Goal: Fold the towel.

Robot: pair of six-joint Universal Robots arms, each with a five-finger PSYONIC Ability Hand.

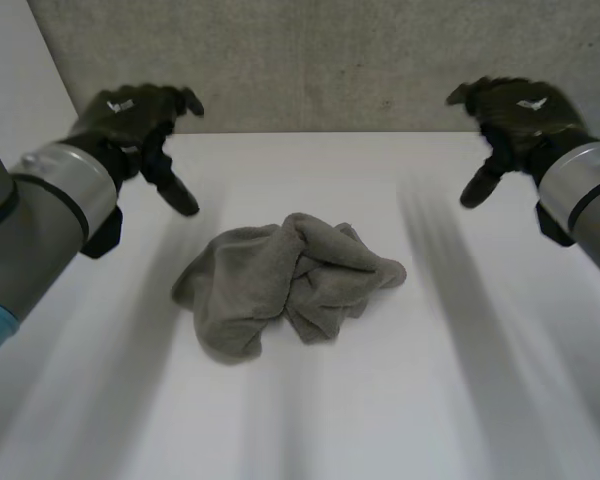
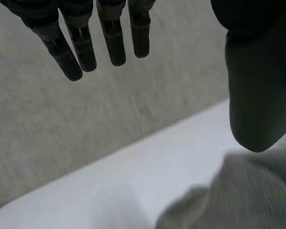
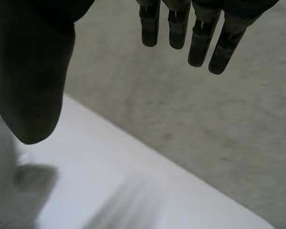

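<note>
the grey towel sat crumpled mid tabletop, plenty of bare white all around it. left hand and right hand hung over the far edge, fingers spread, holding nothing.

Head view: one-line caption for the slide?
Left hand and right hand, both open, flank a crumpled grey towel on the white table.

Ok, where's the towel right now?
In the head view the towel lies crumpled at the middle of the white table, between the left robot hand and the right robot hand, touching neither.
</note>
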